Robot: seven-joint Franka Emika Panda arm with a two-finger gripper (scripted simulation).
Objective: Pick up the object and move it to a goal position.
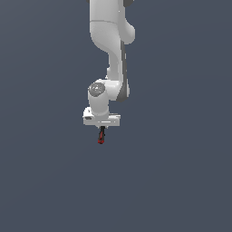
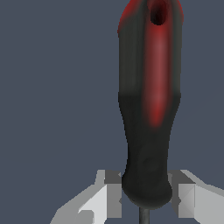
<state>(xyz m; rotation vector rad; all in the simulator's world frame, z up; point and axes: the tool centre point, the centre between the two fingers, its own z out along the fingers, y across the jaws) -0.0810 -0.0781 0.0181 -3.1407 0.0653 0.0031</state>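
The object [image 1: 101,136] is a small red and black tool that hangs just below the white hand of the arm in the exterior view. My gripper [image 1: 102,130] is shut on it, and the fingers themselves are barely visible there. In the wrist view the object [image 2: 149,109] fills the frame: a ribbed black handle with a red stripe and a hole near its red end. Its narrow black end sits between my two grey fingertips [image 2: 109,194], with the gripper [image 2: 146,197] closed on it and a thin dark shaft showing below.
A plain dark grey-blue surface fills both views. The white arm [image 1: 111,54] comes down from the top of the exterior view. No other objects show.
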